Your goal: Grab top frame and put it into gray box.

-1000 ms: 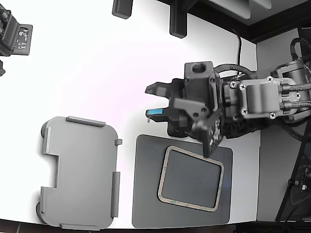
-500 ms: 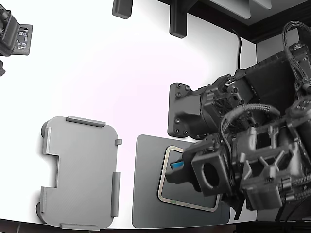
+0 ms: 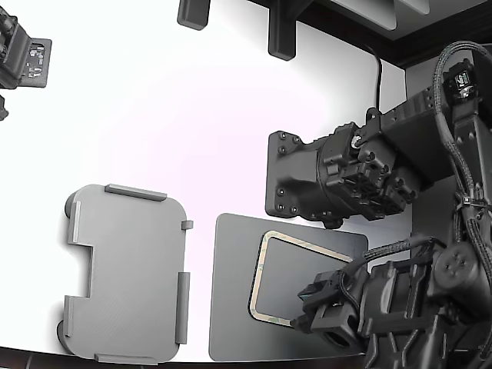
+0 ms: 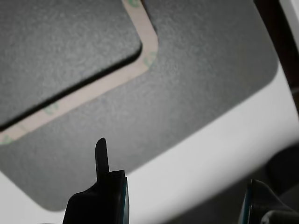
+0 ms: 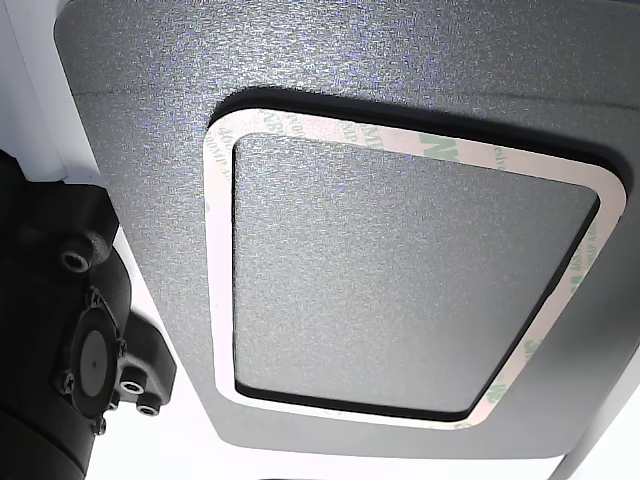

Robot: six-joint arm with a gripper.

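Frame (image 3: pixel 265 254) lies flat on the dark mat (image 3: pixel 231 307), right of the box (image 3: pixel 127 269) in the exterior view; looks thin, light, flexible. Pinch one edge. Tool (image 4: pixel 182 186) released, empty.

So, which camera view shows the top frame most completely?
The other view: the whole top frame lies unobstructed on the dark mat. The exterior view has the arm covering its lower right part, and the wrist view shows only one corner.
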